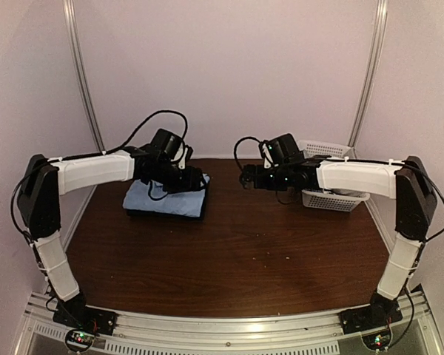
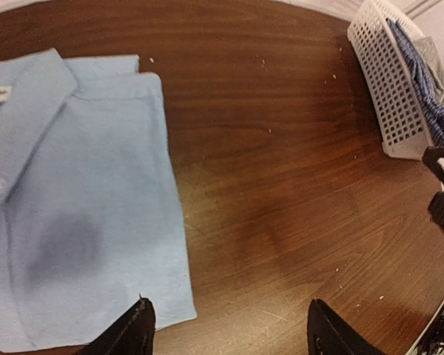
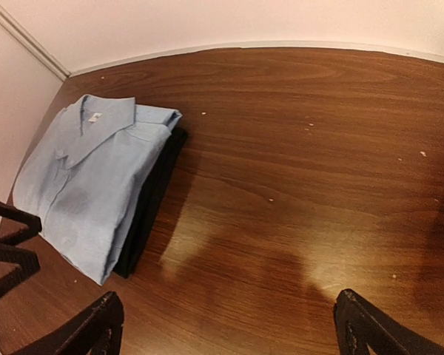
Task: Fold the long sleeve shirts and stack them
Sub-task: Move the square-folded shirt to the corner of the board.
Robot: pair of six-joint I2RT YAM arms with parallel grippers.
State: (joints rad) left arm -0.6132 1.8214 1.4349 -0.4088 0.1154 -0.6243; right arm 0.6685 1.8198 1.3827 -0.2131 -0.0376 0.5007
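Note:
A folded light blue shirt (image 1: pixel 165 198) lies on top of a folded black shirt (image 1: pixel 163 214) at the back left of the table. In the right wrist view the light blue shirt (image 3: pixel 85 177) covers the black shirt (image 3: pixel 149 200), whose edge shows along its right side. In the left wrist view the light blue shirt (image 2: pixel 74 207) fills the left half, collar up. My left gripper (image 2: pixel 226 329) is open and empty above the stack's right edge. My right gripper (image 3: pixel 229 325) is open and empty over bare table, right of the stack.
A white lattice basket (image 1: pixel 329 174) stands at the back right, behind the right arm. In the left wrist view the basket (image 2: pixel 388 81) holds a blue striped cloth (image 2: pixel 429 96). White walls close in the table at the back and sides.

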